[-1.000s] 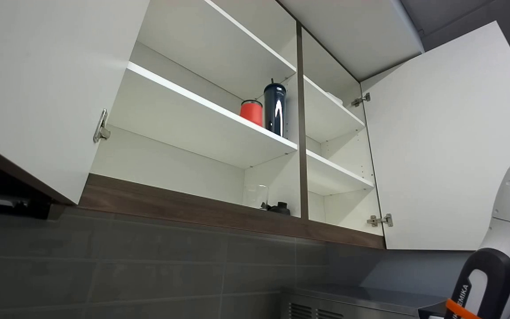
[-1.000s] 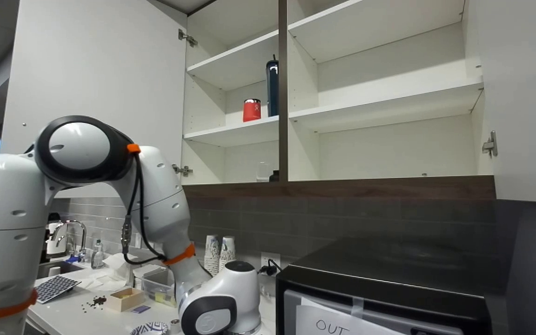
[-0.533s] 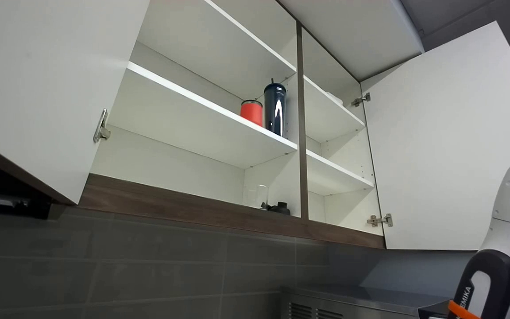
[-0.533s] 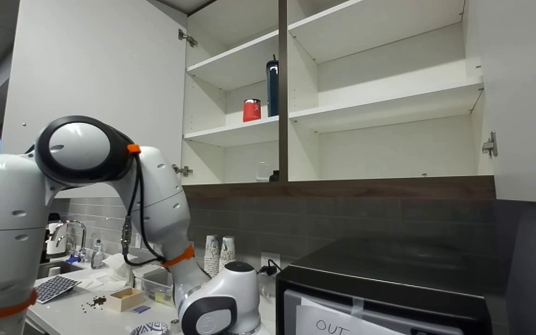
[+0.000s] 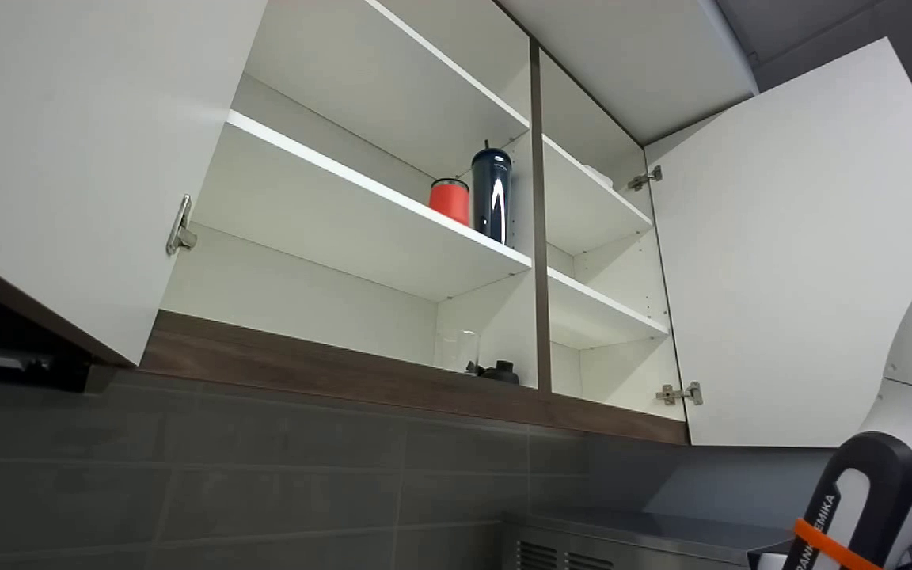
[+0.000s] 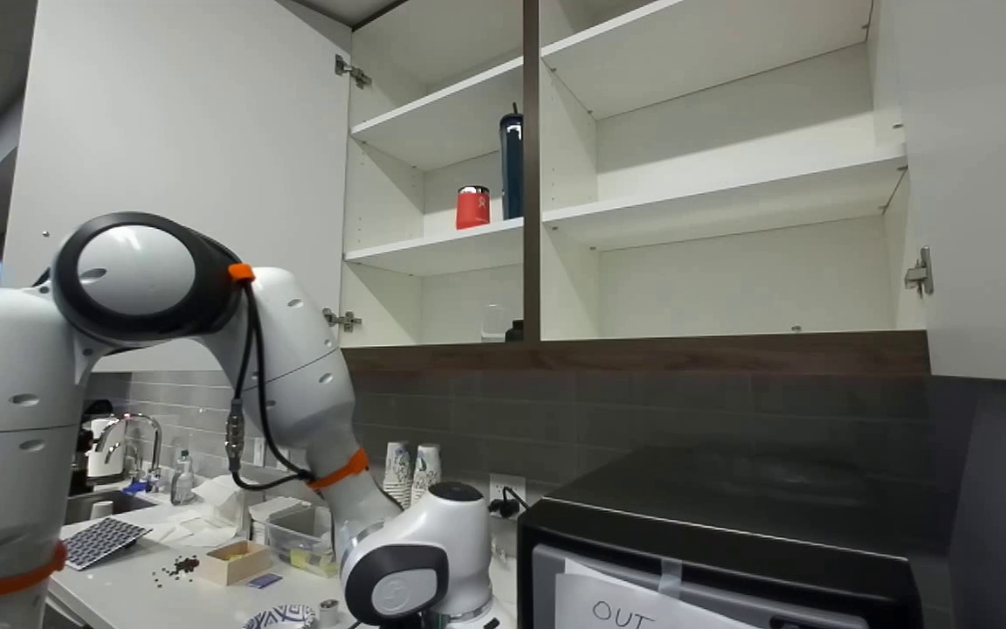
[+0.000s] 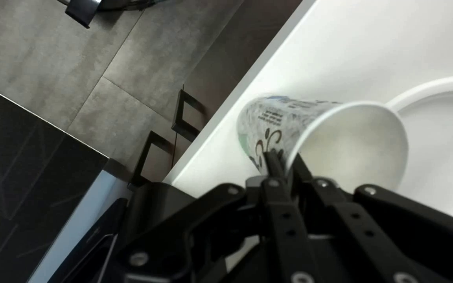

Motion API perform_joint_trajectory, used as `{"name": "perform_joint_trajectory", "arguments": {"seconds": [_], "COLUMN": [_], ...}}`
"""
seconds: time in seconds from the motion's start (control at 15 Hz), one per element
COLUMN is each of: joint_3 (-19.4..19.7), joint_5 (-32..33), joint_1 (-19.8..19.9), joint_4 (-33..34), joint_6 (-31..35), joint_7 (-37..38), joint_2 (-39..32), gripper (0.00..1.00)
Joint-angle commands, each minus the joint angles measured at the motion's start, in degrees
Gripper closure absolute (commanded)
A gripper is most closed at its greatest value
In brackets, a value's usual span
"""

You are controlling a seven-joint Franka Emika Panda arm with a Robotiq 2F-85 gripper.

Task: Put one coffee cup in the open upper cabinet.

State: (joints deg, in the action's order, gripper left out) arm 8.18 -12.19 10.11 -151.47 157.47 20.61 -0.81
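Observation:
In the wrist view the coffee cup (image 7: 277, 118), white paper with a greenish and brown print, shows its mouth turned towards the camera. My gripper (image 7: 285, 161) is shut on the near side of its rim, one finger outside the wall and the other inside. Whether the cup's base touches the white counter I cannot tell. Neither exterior view shows this cup or my fingertips, which lie below the picture. The white upper cabinet (image 5: 321, 269) stands with its doors wide apart in both exterior views, well above my hand.
A red cup (image 6: 472, 208) and a dark bottle (image 6: 512, 166) share a middle shelf. Stacked paper cups (image 6: 398, 476) stand behind the wrist. A black-topped appliance (image 6: 730, 507) is beside the hand. A round white rim (image 7: 439, 86) lies by the cup, and the counter edge (image 7: 246, 82) is close.
In an exterior view the hand has risen slightly and the elbow has shifted a little up and left. The jaws have closed. Cabinet and its contents are unchanged.

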Motion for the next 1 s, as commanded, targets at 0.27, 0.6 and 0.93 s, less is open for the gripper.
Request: {"name": "perform_joint_trajectory", "arguments": {"seconds": [0.27, 0.6, 0.93], "joint_3": [-1.19, -4.99, -8.84], "joint_5": [8.82, 11.24, 12.97], "joint_1": [-0.32, -2.96, -6.83], "joint_4": [-0.51, 2.3, 8.55], "joint_6": [-9.74, -24.73, -32.35], "joint_7": [-0.45, -6.44, -12.25], "joint_2": [11.42, 20.11, 24.22], "gripper": [0.99, 0.99, 0.99]}}
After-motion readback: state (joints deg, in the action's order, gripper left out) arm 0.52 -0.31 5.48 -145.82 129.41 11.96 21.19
